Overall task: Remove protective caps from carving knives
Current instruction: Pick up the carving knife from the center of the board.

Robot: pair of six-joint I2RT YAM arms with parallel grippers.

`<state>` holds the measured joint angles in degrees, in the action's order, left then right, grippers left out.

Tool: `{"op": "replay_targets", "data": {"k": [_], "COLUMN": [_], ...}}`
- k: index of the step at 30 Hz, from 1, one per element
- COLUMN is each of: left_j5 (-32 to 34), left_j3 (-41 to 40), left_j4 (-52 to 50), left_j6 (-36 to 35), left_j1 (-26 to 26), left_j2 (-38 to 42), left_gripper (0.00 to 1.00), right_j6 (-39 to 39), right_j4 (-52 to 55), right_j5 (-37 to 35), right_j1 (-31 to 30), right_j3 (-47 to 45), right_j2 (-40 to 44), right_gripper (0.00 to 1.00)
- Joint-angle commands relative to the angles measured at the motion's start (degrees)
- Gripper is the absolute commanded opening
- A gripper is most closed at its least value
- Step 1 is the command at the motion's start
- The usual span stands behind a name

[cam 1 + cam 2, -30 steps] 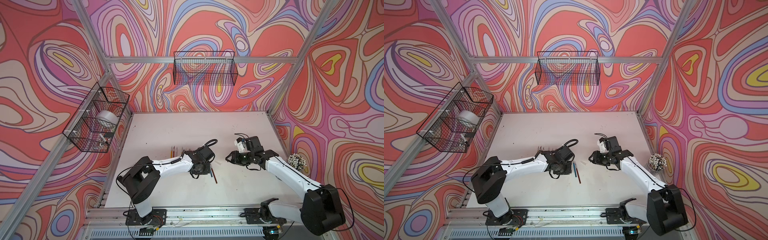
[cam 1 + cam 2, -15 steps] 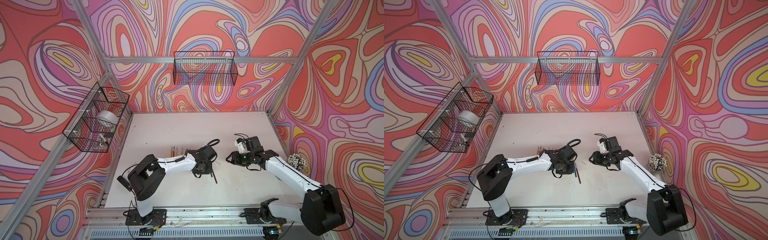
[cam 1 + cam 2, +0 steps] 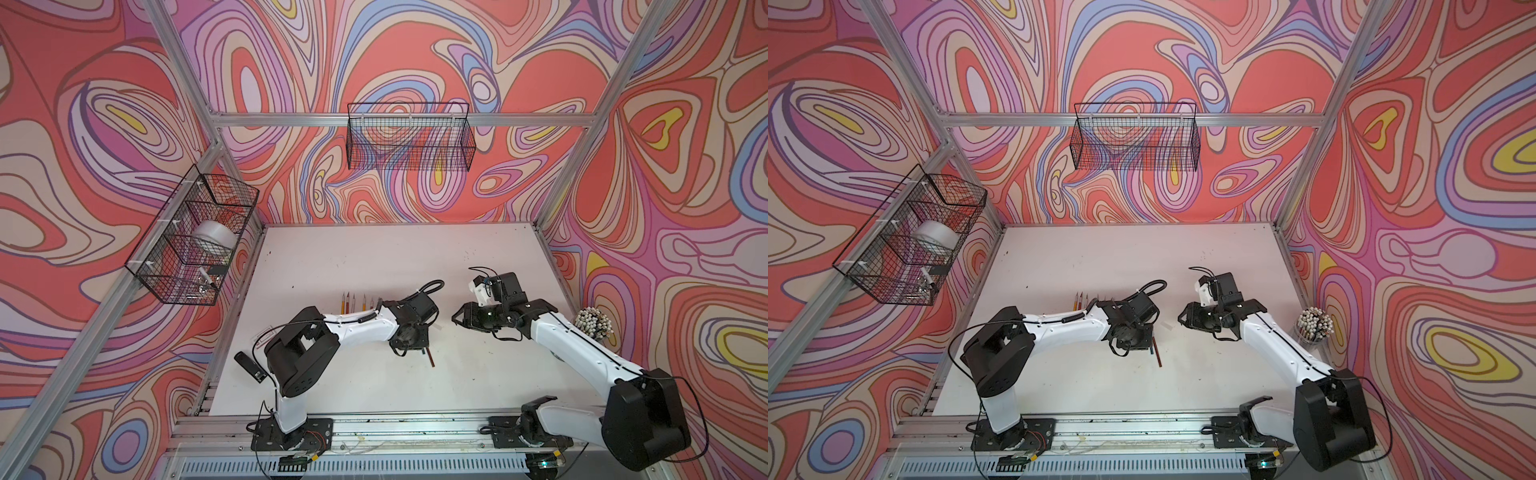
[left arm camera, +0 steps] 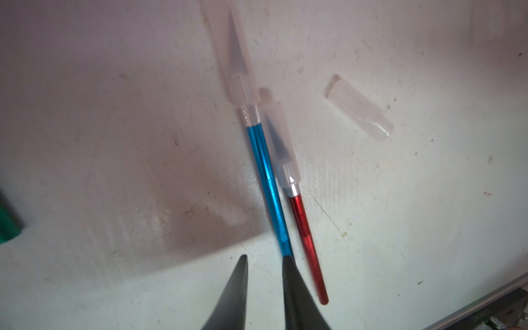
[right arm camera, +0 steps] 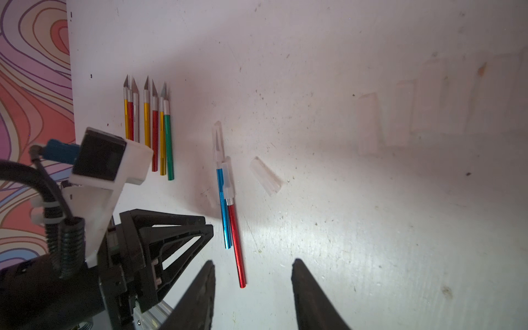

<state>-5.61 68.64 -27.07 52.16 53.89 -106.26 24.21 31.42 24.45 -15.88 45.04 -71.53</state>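
Two carving knives lie side by side on the white table, a blue one [image 4: 268, 183] and a red one [image 4: 305, 237]. Each wears a translucent protective cap [image 4: 238, 54] [image 4: 281, 137] over its blade. My left gripper [image 4: 265, 257] hovers low at their handle ends, narrowly open, with nothing between its fingers; one finger [image 4: 291, 280] covers the blue handle's end. My right gripper [image 5: 253, 262] is part open to the right of the knives. One loose cap [image 5: 265, 175] lies beside the pair. Several bare-bladed knives [image 5: 148, 123] lie in a row.
Several more loose caps [image 5: 368, 123] lie blurred farther along the table. A clear cup of white-tipped sticks [image 3: 594, 324] stands at the table's right edge. Wire baskets hang on the back wall [image 3: 409, 139] and the left wall [image 3: 195, 237]. A black object [image 3: 249, 365] lies by the left rail.
The left arm's elbow has swung to the right while its gripper stayed over the blue and red knives. The right arm has not moved.
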Motion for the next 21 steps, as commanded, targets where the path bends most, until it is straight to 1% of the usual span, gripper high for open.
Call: {"op": "replay_targets", "data": {"k": [1,12,21], "left_j5": [-0.15,-0.50,1.03], "left_j3": [1.71,2.20,3.69], "left_j4": [-0.08,0.02,-2.86], "left_j6": [0.40,0.57,-0.04], "left_j1": [0.52,0.87,1.11], "left_j2": [-1.39,-2.81,-4.91], "left_gripper": [0.25,0.30,0.30], "right_j6": [-0.58,-0.94,-0.83], "right_j4": [0.27,0.80,1.35], "right_j5": [-0.70,-1.15,-1.50], "right_j1": [-0.29,-0.29,-0.27], "right_j3": [0.43,0.23,0.71], "right_j2": [-0.04,0.13,0.30], "right_gripper": [0.46,0.46,0.46]}}
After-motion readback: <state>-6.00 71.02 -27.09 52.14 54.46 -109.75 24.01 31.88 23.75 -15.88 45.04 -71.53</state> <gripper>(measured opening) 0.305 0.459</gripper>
